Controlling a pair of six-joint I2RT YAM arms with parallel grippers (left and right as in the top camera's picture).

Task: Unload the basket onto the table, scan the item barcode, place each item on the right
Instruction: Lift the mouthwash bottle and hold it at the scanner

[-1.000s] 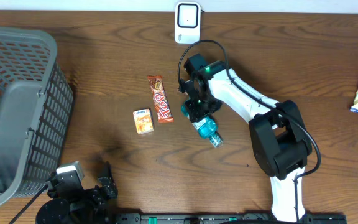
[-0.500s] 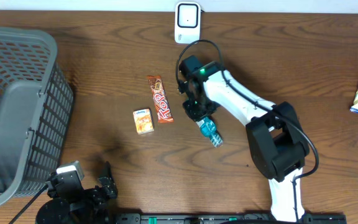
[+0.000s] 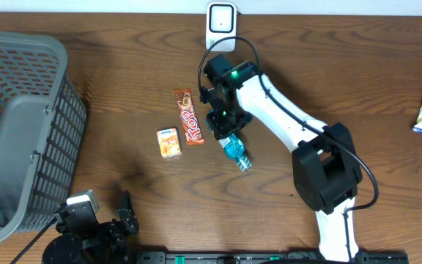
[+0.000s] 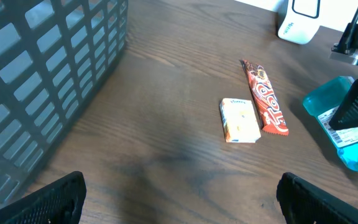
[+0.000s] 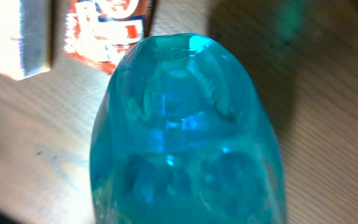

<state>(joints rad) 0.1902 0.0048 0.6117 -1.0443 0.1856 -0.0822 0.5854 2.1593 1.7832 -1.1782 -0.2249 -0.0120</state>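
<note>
My right fingers [image 3: 223, 126] clamp the blue bottle [image 3: 238, 155] above the desk [image 3: 123, 66]; my left fingers [image 4: 48, 202] are spread wide.

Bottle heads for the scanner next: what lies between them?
Overhead, only the right gripper, its wrist and cable, gripping the bottle; table beyond, up to the scanner, is bare.

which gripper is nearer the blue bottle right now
Right. The right gripper is closed on the blue bottle; the left gripper sits open near its own base, far from it.
</note>
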